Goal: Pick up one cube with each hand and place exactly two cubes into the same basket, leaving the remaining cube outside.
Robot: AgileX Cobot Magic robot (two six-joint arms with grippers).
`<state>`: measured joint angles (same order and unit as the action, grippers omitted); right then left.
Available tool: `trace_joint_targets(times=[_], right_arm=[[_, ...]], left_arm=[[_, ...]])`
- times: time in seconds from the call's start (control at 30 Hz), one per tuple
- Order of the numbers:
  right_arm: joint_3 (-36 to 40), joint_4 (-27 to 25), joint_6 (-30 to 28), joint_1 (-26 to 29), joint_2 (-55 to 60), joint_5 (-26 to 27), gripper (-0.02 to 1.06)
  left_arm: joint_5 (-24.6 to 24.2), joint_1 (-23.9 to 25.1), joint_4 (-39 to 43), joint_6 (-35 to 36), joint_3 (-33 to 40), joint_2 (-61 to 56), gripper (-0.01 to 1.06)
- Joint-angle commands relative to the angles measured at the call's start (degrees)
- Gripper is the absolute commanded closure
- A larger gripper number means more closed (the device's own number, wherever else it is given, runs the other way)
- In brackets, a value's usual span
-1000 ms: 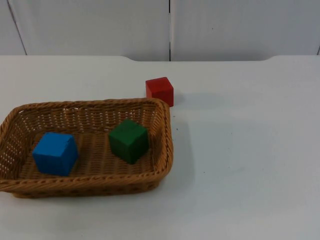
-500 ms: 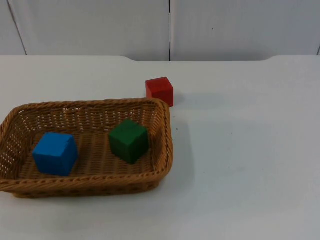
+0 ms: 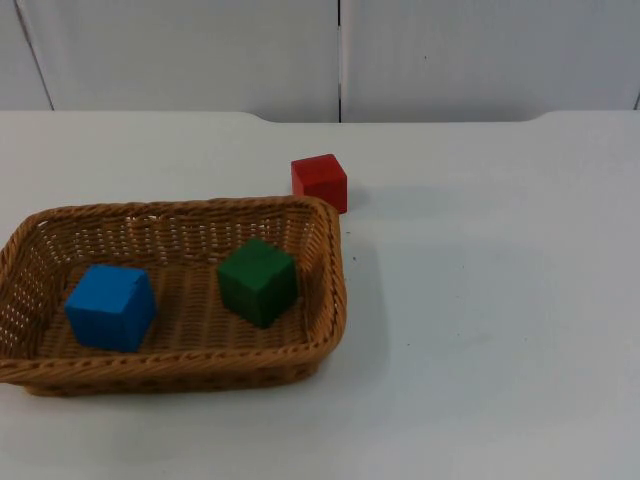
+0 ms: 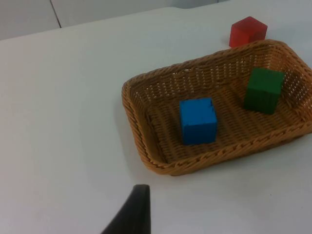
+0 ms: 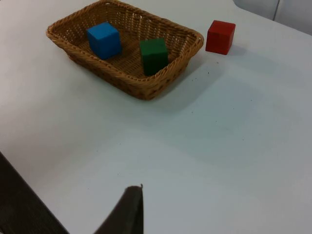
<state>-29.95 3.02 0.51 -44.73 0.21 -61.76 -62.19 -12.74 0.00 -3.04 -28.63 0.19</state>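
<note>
Nothing has moved: blue cube (image 3: 110, 306) and green cube (image 3: 258, 281) in basket (image 3: 335, 290); gripper states unclear

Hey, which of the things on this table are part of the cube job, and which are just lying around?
Part of the job:
- basket
- blue cube, in the basket
- green cube, in the basket
- red cube, on the table just outside the basket's far corner

Just there:
- table
- partition wall
</note>
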Motion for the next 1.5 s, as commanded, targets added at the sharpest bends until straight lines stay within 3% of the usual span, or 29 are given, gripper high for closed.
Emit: trace_joint_targets(times=[0.0,0.37,0.67,1.03,1.47], right_arm=[[0.4,-0.3,0.2,0.0,-0.2,-0.1,-0.01],[0.4,-0.3,0.2,0.0,-0.2,-0.1,-0.01],[0.4,-0.3,0.2,0.0,-0.2,-0.1,-0.01],[0.4,-0.3,0.1,0.3,-0.2,-0.1,-0.01],[0.4,-0.4,0.1,10.7,-0.2,0.1,-0.01]], left_arm=[[0.6,0.2,0.0,0.3,0.3,-0.2,0.00],[0.6,0.4,0.0,0.3,0.3,-0.2,0.00],[0.6,10.1,0.0,0.3,0.3,-0.2,0.00],[0.6,12.3,0.0,0.3,0.3,-0.2,0.00],[0.6,12.3,0.0,0.3,0.3,-0.2,0.00]])
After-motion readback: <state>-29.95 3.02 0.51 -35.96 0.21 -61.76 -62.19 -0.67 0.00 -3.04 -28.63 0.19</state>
